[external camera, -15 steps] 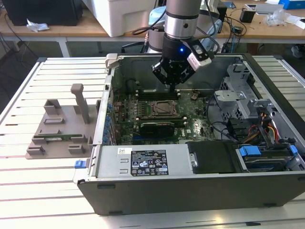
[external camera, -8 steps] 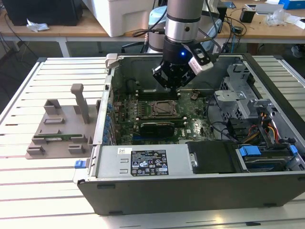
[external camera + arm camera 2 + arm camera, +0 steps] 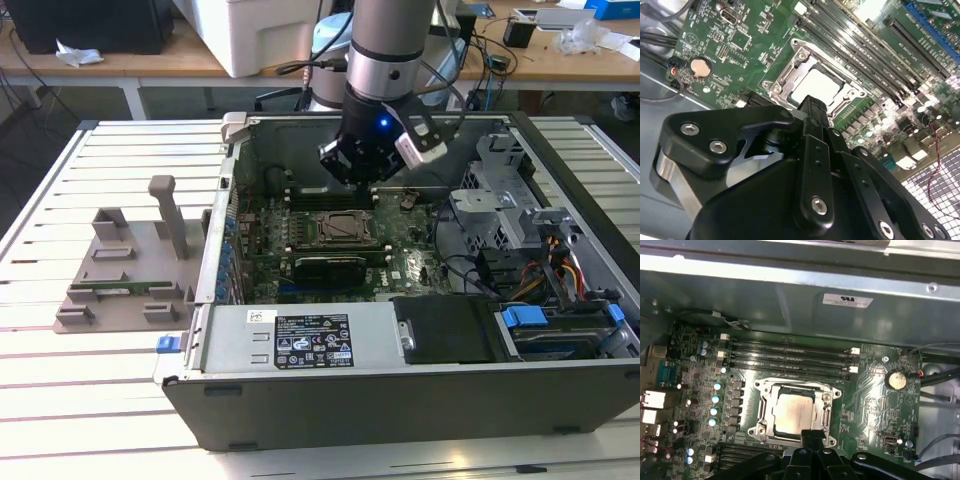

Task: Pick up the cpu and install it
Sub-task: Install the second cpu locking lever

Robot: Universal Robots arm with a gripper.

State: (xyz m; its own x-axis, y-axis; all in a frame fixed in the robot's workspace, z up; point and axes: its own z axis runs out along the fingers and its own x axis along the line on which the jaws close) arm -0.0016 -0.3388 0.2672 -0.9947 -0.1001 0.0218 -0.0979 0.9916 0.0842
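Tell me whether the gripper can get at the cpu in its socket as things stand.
Probably yes. The cpu lies face up inside the open socket frame, nothing covering it, and the gripper hangs just above its edge inside the opened case.

The end effector [image 3: 810,437] hides the near edge of the cpu [image 3: 792,412] in the first wrist view.

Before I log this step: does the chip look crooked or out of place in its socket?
Nothing stands out. In both wrist views the cpu lies flat and square inside the socket frame on the motherboard, its edges parallel to the frame. The gripper hangs just above the frame's edge.
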